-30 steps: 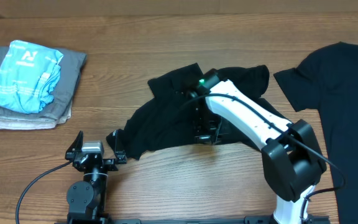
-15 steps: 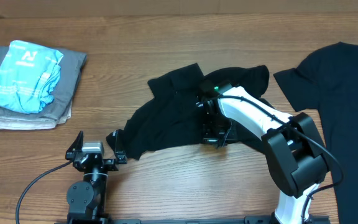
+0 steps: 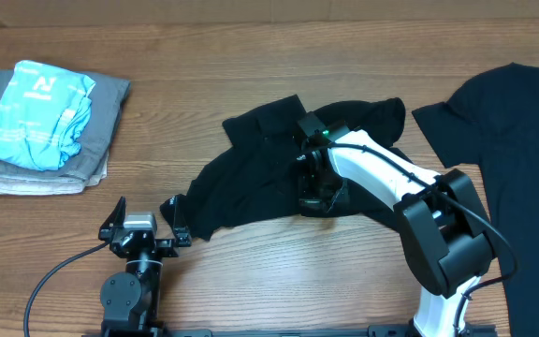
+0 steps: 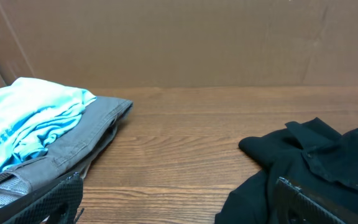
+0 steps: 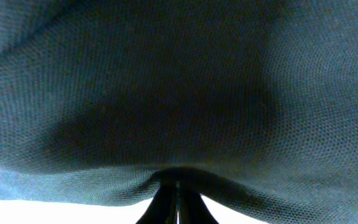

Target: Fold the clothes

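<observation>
R fingers (image 5: 168,210) clamp crumpled black shirt (image 3: 241,178), tips hidden; 2nd shirt (image 3: 522,159) cropped.

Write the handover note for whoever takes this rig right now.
Left tool: open, holding nothing, near the table's front edge.
Right tool: shut on the crumpled black fabric T-shirt at table centre, pinching a bunch of cloth.
Second black T-shirt: spread flat at the right, not held.
Folded light-blue and grey pile: far left.
Done: neither black shirt is folded yet.
Left: spread and fold the crumpled one, then the flat one.
</observation>
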You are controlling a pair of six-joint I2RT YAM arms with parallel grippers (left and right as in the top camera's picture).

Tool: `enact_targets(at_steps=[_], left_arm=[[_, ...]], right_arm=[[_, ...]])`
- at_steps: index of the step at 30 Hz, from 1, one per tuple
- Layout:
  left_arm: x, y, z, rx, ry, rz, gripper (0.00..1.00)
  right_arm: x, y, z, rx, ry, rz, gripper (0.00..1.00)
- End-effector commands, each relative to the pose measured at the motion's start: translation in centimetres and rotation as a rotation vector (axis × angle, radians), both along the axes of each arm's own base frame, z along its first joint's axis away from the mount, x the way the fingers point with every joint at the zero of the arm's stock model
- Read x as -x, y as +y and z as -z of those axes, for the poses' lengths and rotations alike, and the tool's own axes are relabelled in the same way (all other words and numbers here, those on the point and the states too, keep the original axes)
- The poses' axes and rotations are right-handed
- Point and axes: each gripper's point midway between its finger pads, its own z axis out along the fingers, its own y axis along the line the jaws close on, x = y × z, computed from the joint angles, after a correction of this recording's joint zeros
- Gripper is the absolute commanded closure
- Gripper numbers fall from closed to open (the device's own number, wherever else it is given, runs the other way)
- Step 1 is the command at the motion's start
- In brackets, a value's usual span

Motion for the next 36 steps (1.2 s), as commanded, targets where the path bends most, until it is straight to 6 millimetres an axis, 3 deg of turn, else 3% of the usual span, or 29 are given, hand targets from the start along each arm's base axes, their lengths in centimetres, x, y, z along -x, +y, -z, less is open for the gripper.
enact_targets(at_steps=[1, 9, 18, 24, 30, 36], left_arm=[[0.0, -0.2, -0.1, 0.017, -0.007, 0.009, 0.0], [0.0, -0.2, -0.1, 0.017, -0.007, 0.009, 0.0], [0.0, -0.2, -0.1, 0.017, -0.007, 0.009, 0.0], [0.0, -0.2, -0.1, 0.017, -0.007, 0.009, 0.0], [0.0, -0.2, -0.1, 0.017, -0.007, 0.009, 0.0], [0.0, -0.2, -0.1, 0.017, -0.008, 0.009, 0.0]], right_arm=[[-0.3, 0.1, -0.4, -0.012, -0.018, 0.014, 0.96], [-0.5, -0.4, -0.4, 0.012, -0.027, 0.024, 0.96], [1.4, -2.1, -2.1, 0.058, 0.026, 0.015, 0.96], [0.8, -2.4, -1.5, 0.076, -0.006, 0.032, 0.96], [1.7, -3.2, -0.5, 0.107, 0.01, 0.04, 0.96], [0.4, -2.9, -0.3, 0.099, -0.043, 0.041, 0.96]])
